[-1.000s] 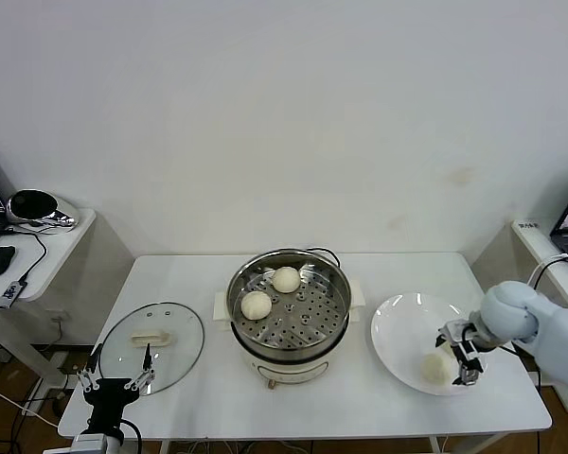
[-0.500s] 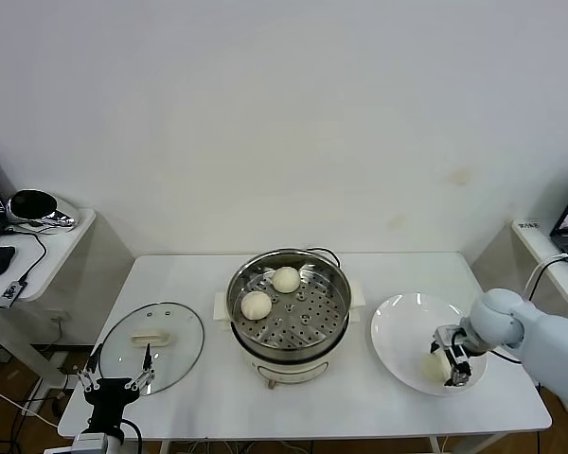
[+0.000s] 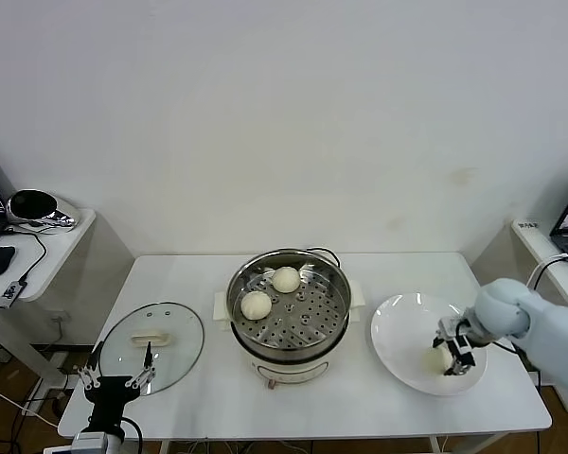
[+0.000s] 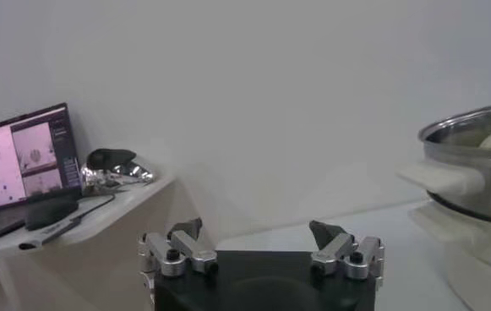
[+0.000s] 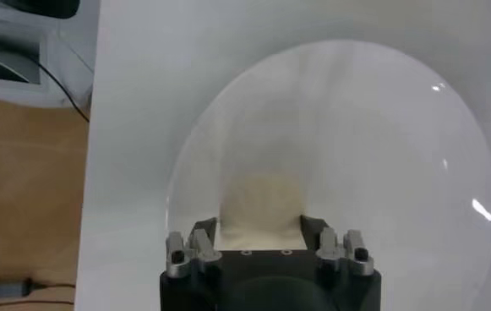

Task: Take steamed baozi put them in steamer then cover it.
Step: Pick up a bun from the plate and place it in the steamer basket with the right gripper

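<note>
Head view: two steamed baozi [image 3: 257, 305] already sit on the perforated tray of the steamer [image 3: 289, 317], so the step in hand is fetching a third from the white plate [image 3: 402, 331]. The right gripper [image 3: 452, 356] is down on the plate with its jaws clamped on either side of a bun [image 5: 264, 203] (whether the bun has left the plate cannot be told). The next move calls for a clean lift and carry over the steamer rim. The left gripper [image 3: 114, 381] waits wide open near the glass lid [image 3: 152, 346].
</note>
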